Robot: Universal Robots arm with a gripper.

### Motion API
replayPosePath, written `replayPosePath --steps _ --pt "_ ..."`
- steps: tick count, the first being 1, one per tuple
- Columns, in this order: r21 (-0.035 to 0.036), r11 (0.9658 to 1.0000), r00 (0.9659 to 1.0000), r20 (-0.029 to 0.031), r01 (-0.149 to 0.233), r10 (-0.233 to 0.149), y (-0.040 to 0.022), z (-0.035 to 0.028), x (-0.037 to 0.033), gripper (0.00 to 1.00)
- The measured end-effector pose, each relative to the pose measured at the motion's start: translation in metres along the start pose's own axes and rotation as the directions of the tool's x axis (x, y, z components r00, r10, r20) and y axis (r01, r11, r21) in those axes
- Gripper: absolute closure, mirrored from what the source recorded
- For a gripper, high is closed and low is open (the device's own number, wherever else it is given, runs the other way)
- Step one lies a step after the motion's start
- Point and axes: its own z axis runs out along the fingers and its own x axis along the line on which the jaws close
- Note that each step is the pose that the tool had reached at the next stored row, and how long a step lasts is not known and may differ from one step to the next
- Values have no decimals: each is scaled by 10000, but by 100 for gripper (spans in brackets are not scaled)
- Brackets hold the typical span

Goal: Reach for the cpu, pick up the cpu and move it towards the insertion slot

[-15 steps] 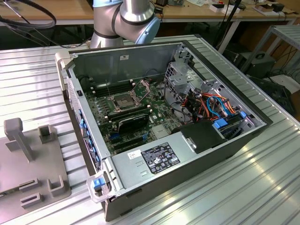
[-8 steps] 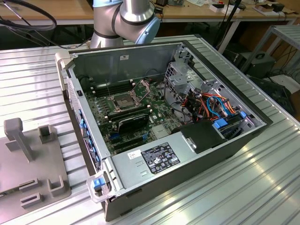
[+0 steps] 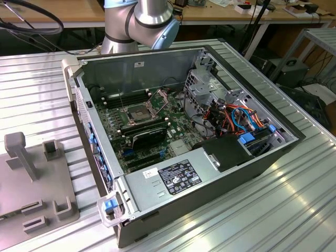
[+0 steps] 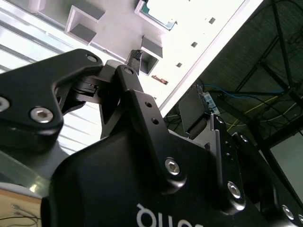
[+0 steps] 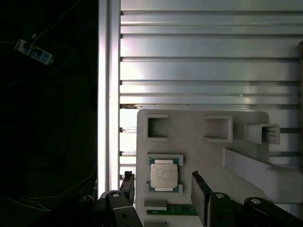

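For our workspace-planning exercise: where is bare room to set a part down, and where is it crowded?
Free: the ribbed table on the exterior view's right of the computer case, and beyond the fixture plate in the first wrist view. Crowded: inside the case, and around the cpu and pockets on the plate.

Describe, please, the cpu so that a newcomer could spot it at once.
On the ribbed metal table lies a pale fixture plate. The cpu sits in a square nest near the plate's edge: the only thin silvery square, green-rimmed, beside empty pockets.
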Motion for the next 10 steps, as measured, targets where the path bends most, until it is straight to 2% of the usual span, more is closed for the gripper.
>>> replayPosePath --steps 10 --pt "0 10000 10000 0 1 -1 -2 48 0 40"
